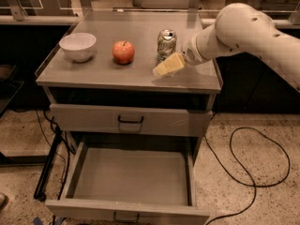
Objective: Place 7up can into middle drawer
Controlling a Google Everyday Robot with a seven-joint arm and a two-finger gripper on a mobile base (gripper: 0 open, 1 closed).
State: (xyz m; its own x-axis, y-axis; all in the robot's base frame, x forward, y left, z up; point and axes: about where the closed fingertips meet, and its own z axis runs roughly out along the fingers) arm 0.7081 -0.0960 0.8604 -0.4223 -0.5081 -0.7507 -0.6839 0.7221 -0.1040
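The 7up can (166,43), silver and green, stands upright on the cabinet top (93,71), to the right of the red apple (123,52). My gripper (168,65), cream-coloured on a white arm, hovers just in front of and slightly right of the can, low over the top, pointing left. It holds nothing. The middle drawer (131,177) is pulled out below, with a flat grey tray and nothing in it; its small loop handle (125,217) shows at the bottom edge.
A white bowl (78,46) sits at the left of the cabinet top. A shut grey drawer front with a black handle (130,121) lies above the open drawer. A black cable (248,172) loops on the floor at the right.
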